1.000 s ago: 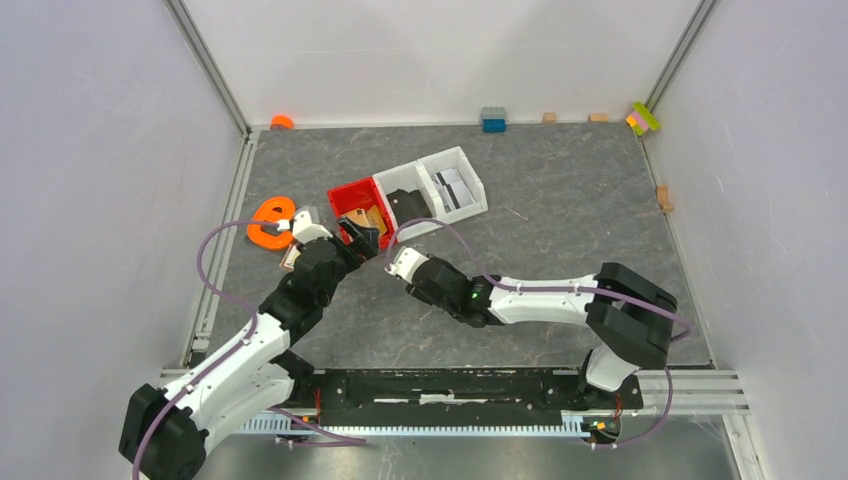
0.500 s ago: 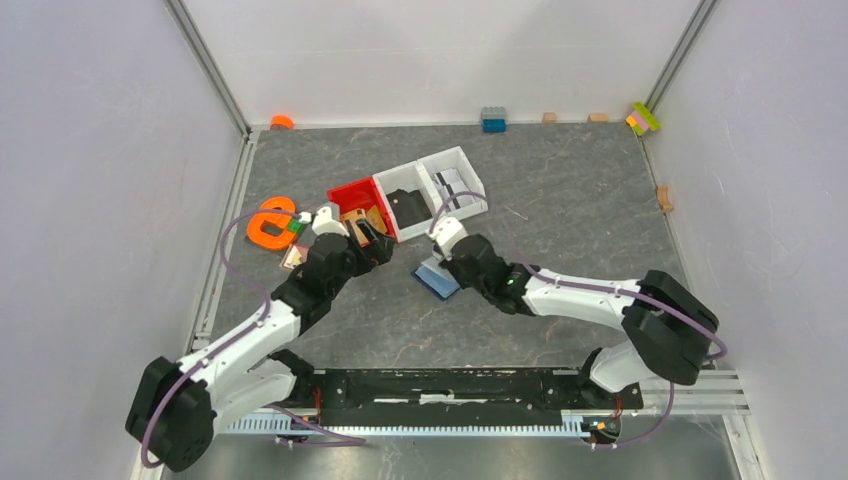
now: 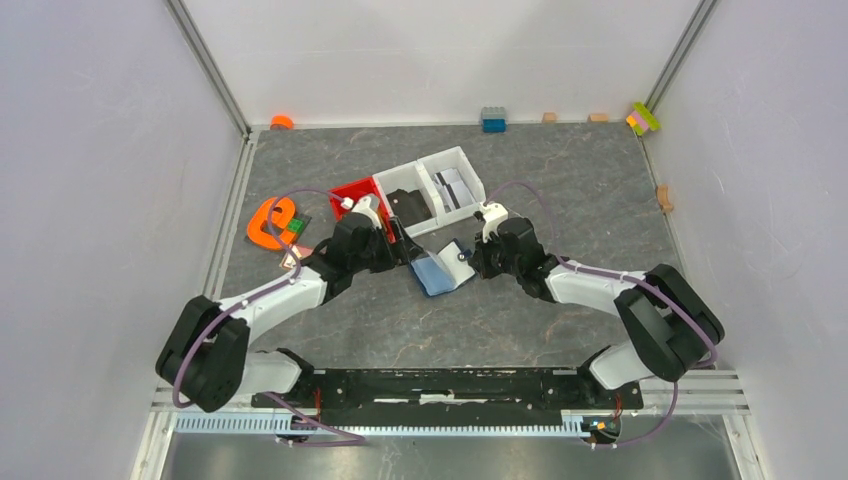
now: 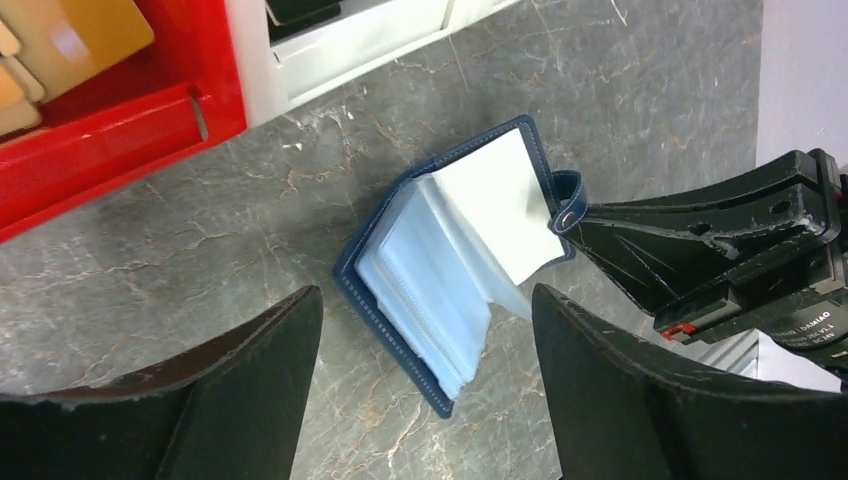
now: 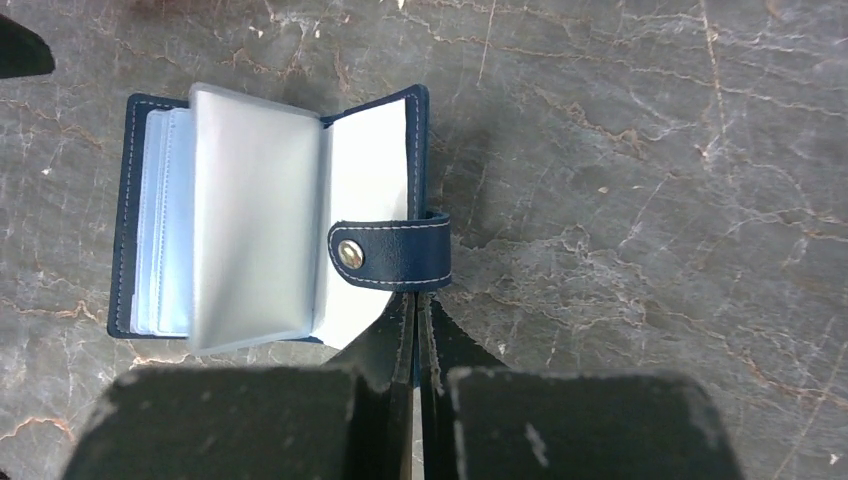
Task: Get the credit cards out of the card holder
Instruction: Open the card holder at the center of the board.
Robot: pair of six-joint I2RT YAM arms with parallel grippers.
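Change: the left gripper (image 4: 425, 300) swung off the red bin (image 4: 120, 110) and over the card holder (image 4: 455, 275), which now lay open.
Right gripper (image 5: 417, 305): pinched shut on the holder's cover by the strap tab (image 5: 390, 255).
Left fingers: spread wide, with the holder below and between them.
Meaning: the sleeves were exposed, but the credit cards were not out yet.

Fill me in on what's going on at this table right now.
Two robot arms are working on the card holder, which lies open on the table. The right gripper is shut on its strap tab, keeping the cover up so the clear sleeves fan out. The left gripper hangs open above the sleeves, touching nothing. Neither gripper has a card. A few grey cards lie in the right compartment of the white bin.
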